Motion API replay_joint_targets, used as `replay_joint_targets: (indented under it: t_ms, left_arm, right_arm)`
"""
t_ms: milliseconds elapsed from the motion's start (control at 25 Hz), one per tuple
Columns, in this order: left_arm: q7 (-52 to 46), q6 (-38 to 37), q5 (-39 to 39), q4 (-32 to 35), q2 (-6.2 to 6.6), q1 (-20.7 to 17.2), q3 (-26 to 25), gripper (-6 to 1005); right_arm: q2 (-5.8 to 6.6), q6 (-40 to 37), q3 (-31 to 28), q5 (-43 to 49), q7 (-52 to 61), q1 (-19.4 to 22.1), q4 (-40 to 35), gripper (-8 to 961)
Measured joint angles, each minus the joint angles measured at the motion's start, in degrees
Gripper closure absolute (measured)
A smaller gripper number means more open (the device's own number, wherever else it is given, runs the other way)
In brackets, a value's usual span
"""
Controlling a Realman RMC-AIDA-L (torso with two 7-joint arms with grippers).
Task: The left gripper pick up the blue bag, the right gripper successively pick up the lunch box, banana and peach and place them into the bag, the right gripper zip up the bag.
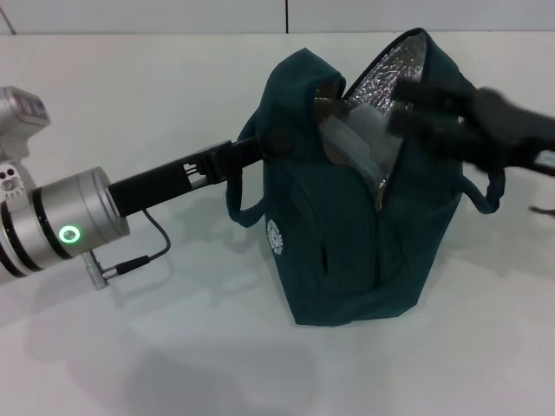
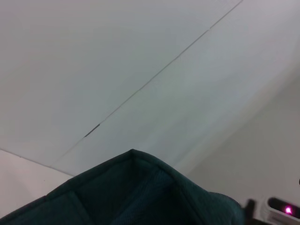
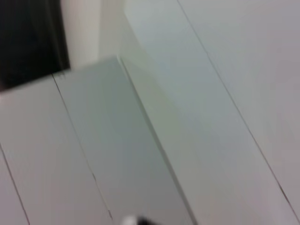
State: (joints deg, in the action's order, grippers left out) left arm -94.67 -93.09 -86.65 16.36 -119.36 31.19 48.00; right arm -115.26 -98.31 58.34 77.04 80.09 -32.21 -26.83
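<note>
Surroundings: white tabletop [image 1: 173, 347] and pale panelled wall [image 2: 117, 56].
Tabletop plain white, meeting the wall at its far edge; wall panels divided by thin dark seams; a dark strip at one edge of the right wrist view.

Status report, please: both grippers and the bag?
Left gripper at blue bag's upper rim, bag upright and unzipped. Right gripper blurred at its open mouth. Lunch box inside.

Head cam: down, close on blue bag [image 1: 347, 225]; left wrist shares it.
</note>
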Motion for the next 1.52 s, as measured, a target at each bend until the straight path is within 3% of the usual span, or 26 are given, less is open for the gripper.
replay_joint_targets:
  t_ms: [240, 560, 1120, 1520]
  left_arm:
    - [0.16, 0.0, -0.02, 0.13, 0.01, 0.09, 0.0, 957]
    - [0.19, 0.44, -0.03, 0.29, 0.14, 0.4, -0.03, 958]
    - [-0.2, 2.03, -0.04, 0.34, 0.26, 1.72, -0.14, 958]
    - [-0.25, 2.07, 0.39, 0.34, 0.27, 1.86, -0.35, 958]
  right_arm:
    - [0.05, 5.25, 4.95, 3.71, 3.06, -2.09, 0.12, 294]
    - [1.02, 3.51, 7.62, 7.49, 9.98, -2.64, -0.51, 295]
    - [5.46, -7.22, 7.52, 8.3, 16.44, -0.15, -0.59, 294]
    - [5.57, -9.98, 7.4, 16.32, 17.25, 0.31, -0.06, 294]
